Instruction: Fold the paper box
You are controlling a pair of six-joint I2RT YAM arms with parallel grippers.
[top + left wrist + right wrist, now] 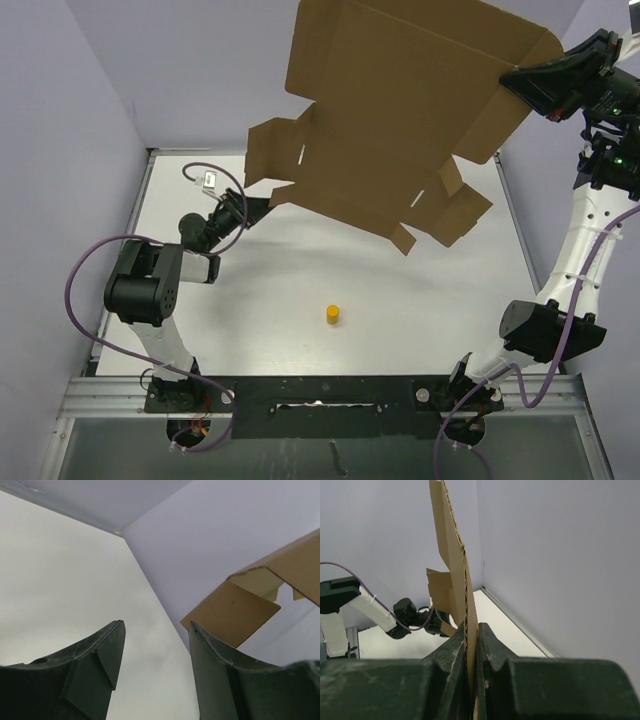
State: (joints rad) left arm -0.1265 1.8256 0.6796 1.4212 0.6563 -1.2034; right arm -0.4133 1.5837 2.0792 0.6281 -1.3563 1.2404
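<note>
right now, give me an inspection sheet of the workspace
surface: white table, flat
job's things: paper box, an unfolded brown sheet with flaps, held up off the table
clutter: small yellow cylinder, standing alone near the middle
grippers: right gripper shut on the paper box's edge; left gripper open and empty, a flap just ahead of it
cables: purple cables loop off both arms
surroundings: pale walls on three sides
</note>
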